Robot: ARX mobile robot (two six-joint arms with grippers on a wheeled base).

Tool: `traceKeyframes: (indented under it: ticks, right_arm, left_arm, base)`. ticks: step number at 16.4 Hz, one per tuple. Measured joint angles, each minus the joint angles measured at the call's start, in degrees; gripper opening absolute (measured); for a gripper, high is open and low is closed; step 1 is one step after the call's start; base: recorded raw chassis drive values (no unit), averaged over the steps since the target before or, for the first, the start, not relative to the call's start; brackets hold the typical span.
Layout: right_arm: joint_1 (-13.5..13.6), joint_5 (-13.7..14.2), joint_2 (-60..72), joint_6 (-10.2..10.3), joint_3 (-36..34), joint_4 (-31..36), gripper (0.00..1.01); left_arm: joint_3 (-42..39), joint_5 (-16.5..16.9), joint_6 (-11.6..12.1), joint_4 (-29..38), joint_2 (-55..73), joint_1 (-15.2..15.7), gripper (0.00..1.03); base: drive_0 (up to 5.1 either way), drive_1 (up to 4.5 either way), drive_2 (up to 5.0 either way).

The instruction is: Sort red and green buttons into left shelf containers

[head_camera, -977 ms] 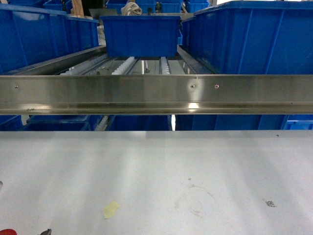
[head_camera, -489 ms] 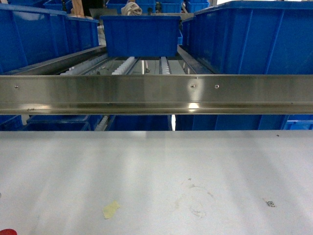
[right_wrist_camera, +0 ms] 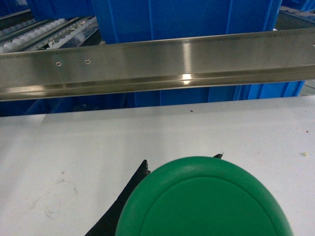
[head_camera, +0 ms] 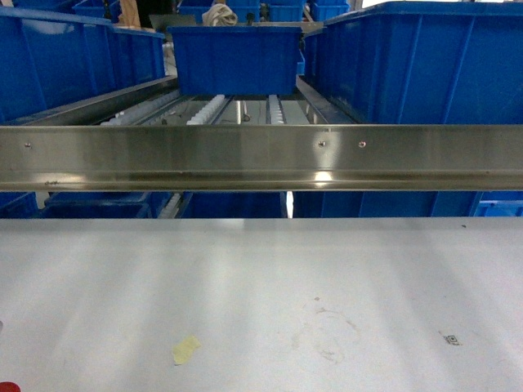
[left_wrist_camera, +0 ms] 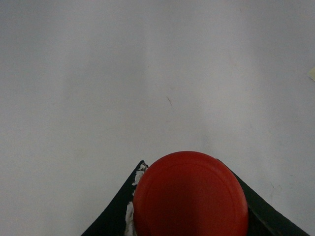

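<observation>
A red button [left_wrist_camera: 191, 194], its round cap filling the lower middle of the left wrist view, sits between the closing dark jaws of the left gripper [left_wrist_camera: 192, 216], against the bare pale table [left_wrist_camera: 123, 88]. In the head view only a sliver of red shows at the bottom left corner. A green button [right_wrist_camera: 204, 199] fills the lower part of the right wrist view in the same way, gripped by the right gripper [right_wrist_camera: 197, 221] over the table, with a brushed steel rail [right_wrist_camera: 157, 64] and blue bins beyond. From the head camera, the steel rail runs across the middle, and behind it roller tracks [head_camera: 216, 108] lead back to the blue containers [head_camera: 73, 61] on the left, another in the centre and a large one on the right. A pale yellow scrap of tape [head_camera: 185, 349] lies on the table. Judging by this, only the green button is picked up so far and neither is yet in a bin; carrying them to the left containers and releasing them remains.
</observation>
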Motion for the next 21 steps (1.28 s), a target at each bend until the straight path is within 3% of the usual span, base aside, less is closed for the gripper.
traceKeyframes:
  ticks: [5, 6, 7, 9, 11, 14, 18, 21]
  right_arm:
    - [0.0, 0.0, 0.0, 0.0, 0.0, 0.0, 0.28]
    - [0.0, 0.0, 0.0, 0.0, 0.0, 0.0, 0.28]
    - [0.0, 0.0, 0.0, 0.0, 0.0, 0.0, 0.28]
    - [0.0, 0.0, 0.0, 0.0, 0.0, 0.0, 0.28]
    - [0.0, 0.0, 0.0, 0.0, 0.0, 0.0, 0.28]
    - [0.0, 0.0, 0.0, 0.0, 0.0, 0.0, 0.28]
    - [0.0, 0.0, 0.0, 0.0, 0.0, 0.0, 0.28]
    - [0.0, 0.0, 0.0, 0.0, 0.0, 0.0, 0.28]
  left_arm:
    - [0.0, 0.0, 0.1, 0.2, 0.0, 0.0, 0.31]
    - [-0.8, -1.0, 2.0, 1.1, -1.8, 0.4, 0.31]
    - [-1.5, -2.6, 8.0, -8.8, -22.1, 1.4, 0.31]
    - [-1.3, -2.3, 9.6, -15.8, -32.4, 1.6, 0.31]
    - [0.5, -1.7, 10.5, -24.2, -44.5, 1.8, 0.31]
    - [2.1, -1.6, 10.6, -29.0, -51.5, 1.9, 0.31]
    - [8.8, -1.5, 10.7, -41.1, -70.2, 1.4, 0.31]
    - [11.4, -5.0, 10.5, -44.2, -74.4, -3.0, 0.31]
  base:
    - [0.0, 0.0, 0.0]
    - [0.0, 0.0, 0.0]
    - [0.0, 0.0, 0.0]
    - [0.0, 0.0, 0.0]
    - [0.0, 0.0, 0.0]
    - [0.0, 0.0, 0.0]
    - [0.0, 0.0, 0.0]
    - [0.0, 0.0, 0.0]
